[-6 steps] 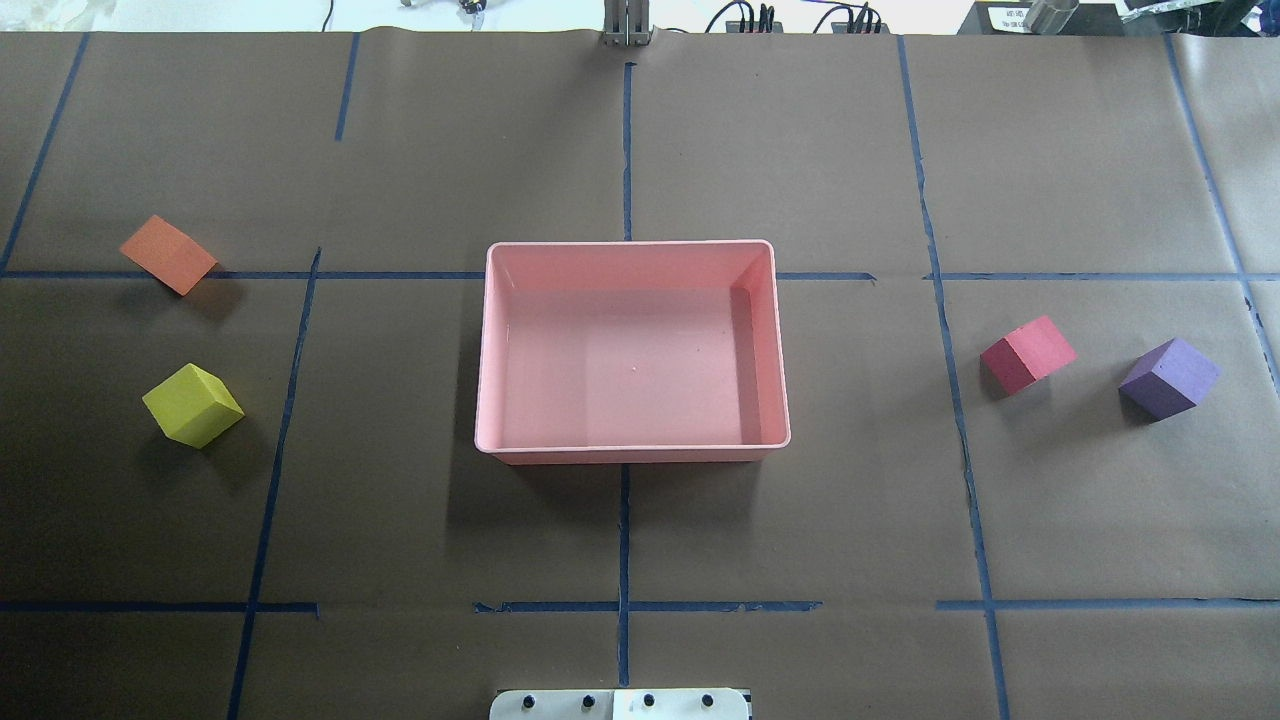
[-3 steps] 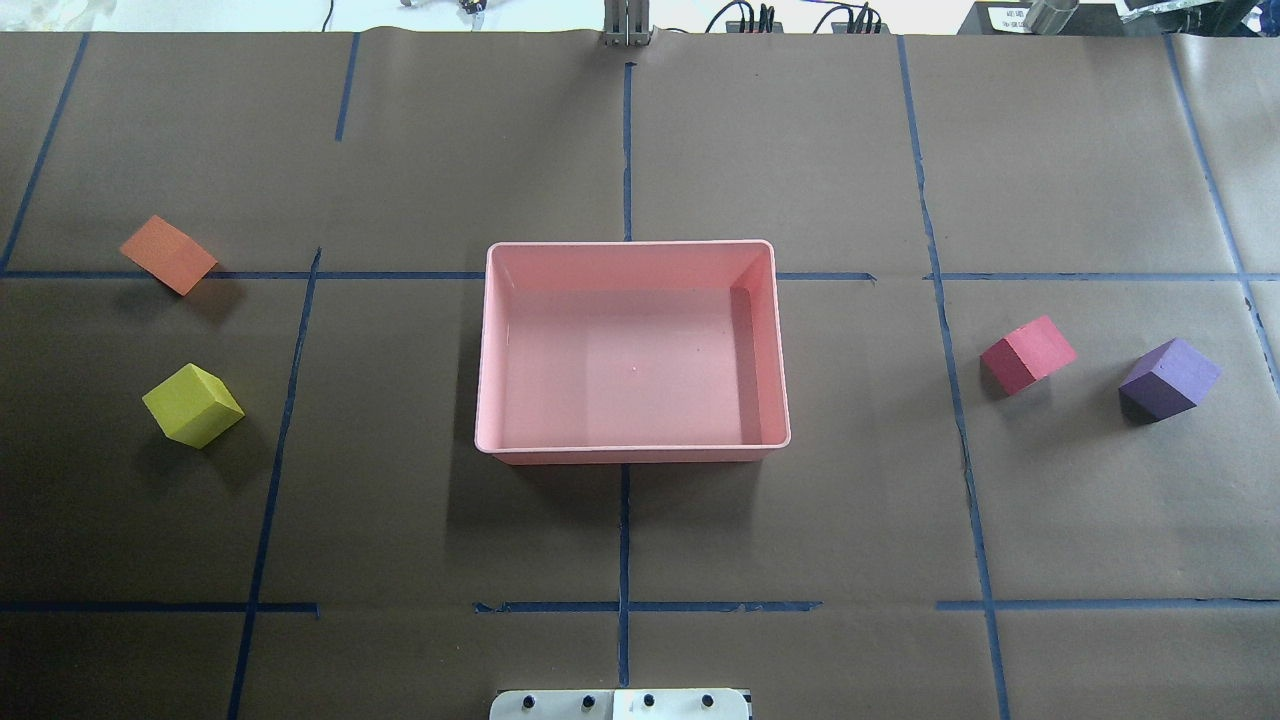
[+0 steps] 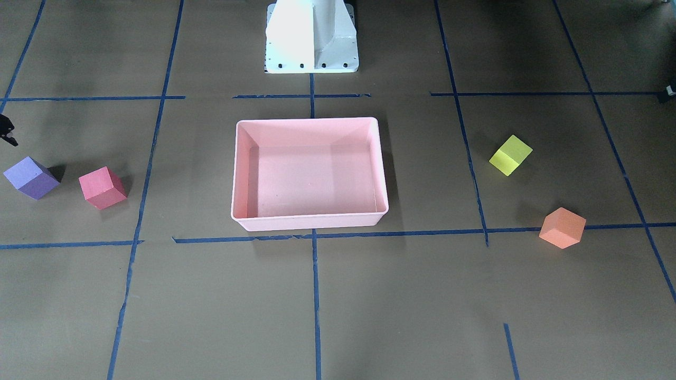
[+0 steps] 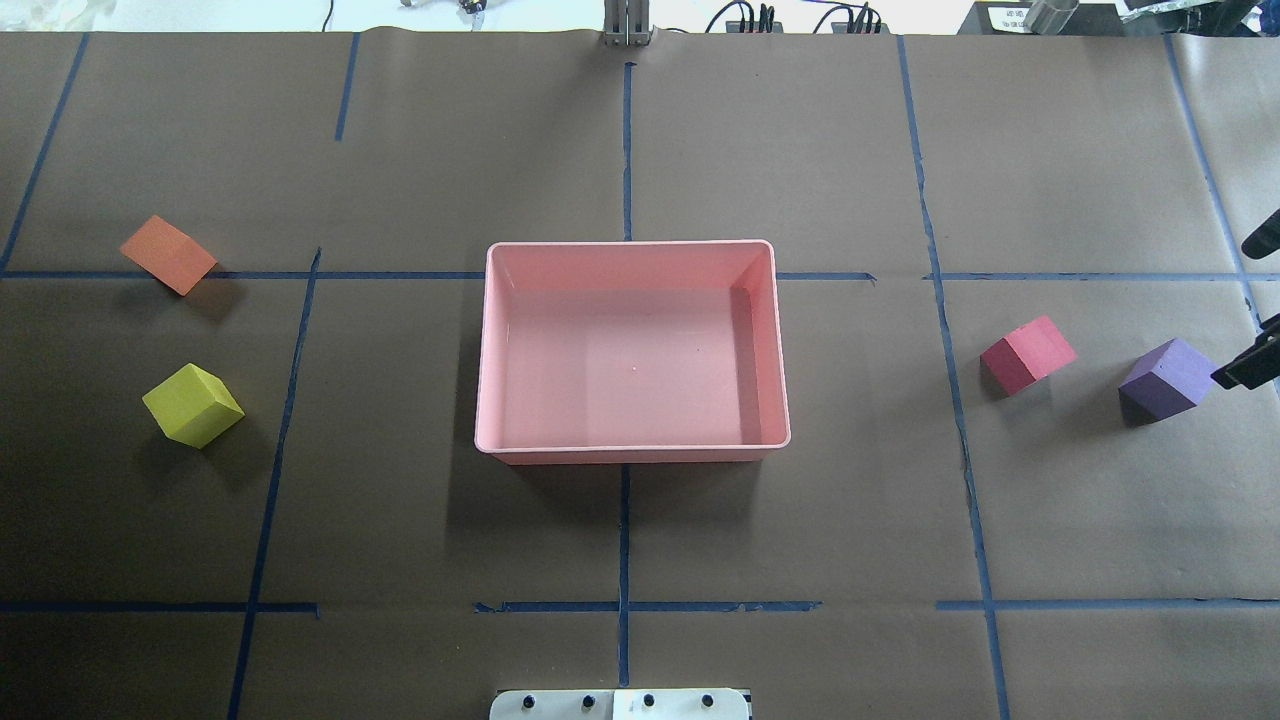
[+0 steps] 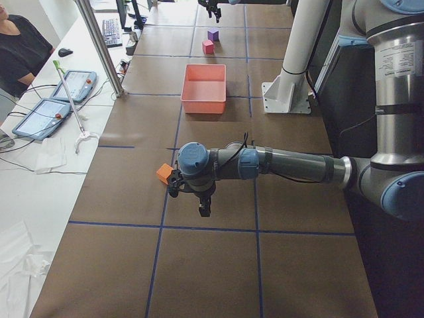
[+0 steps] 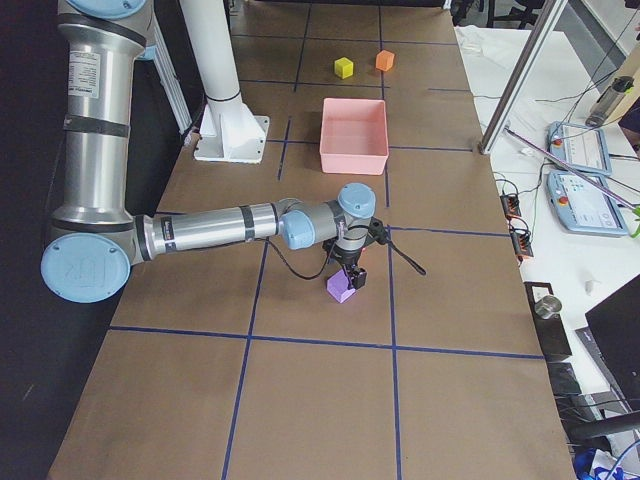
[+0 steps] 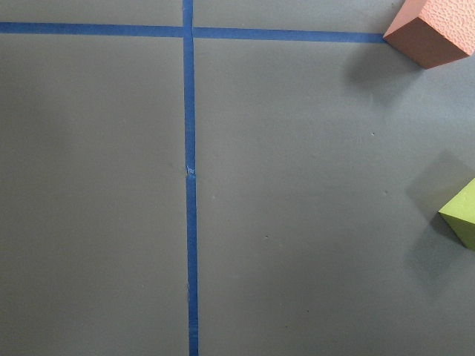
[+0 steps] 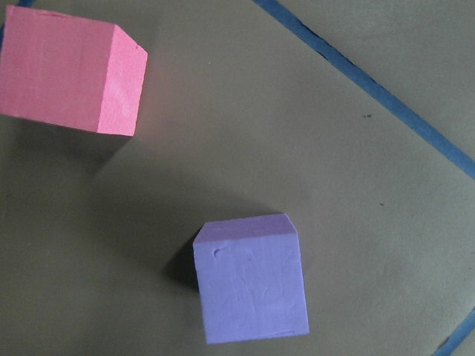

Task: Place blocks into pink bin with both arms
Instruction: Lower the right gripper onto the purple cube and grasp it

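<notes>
Now, pink bin [image 4: 631, 452]: middle of the bench [image 4: 420, 150], unmoved.
Red block [image 4: 1028, 353], purple block [image 4: 1168, 377]: near the right edge, unmoved.
Yellow block [image 4: 193, 404], orange block [image 4: 168, 254]: near the left edge, unmoved.
Right gripper [image 6: 352, 272]: newly in at the right edge, over purple block; finger spread unclear.
Left gripper [image 5: 204, 207]: out of the overhead view, high above the table; finger spread unclear.

brown paper-covered table [image 4: 800, 150], blue tape lines [image 4: 625, 540].

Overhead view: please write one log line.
pink bin empty | four blocks outside | right gripper by purple block | left gripper out of view
</notes>
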